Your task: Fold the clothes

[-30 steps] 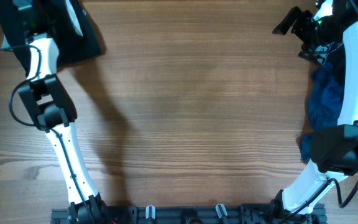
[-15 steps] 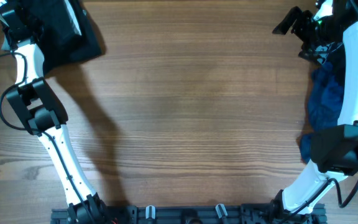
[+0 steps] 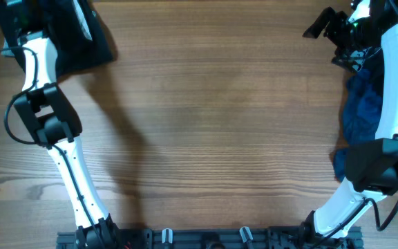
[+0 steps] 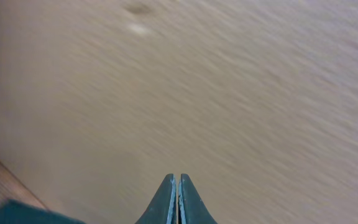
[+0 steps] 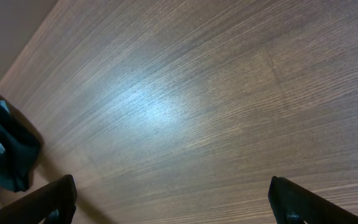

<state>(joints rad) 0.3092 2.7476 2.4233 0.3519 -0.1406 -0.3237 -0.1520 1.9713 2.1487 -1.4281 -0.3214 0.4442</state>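
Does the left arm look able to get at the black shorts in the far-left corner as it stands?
Probably yes. The black shorts lie right by the left gripper, nothing else over them. But its jaws are shut and aimed off the cloth, so it must turn and open first.

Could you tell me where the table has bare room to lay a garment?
The middle of the table is bare wood, from the black shorts in the far left corner to the blue garments along the right edge. Only those two sides are crowded.
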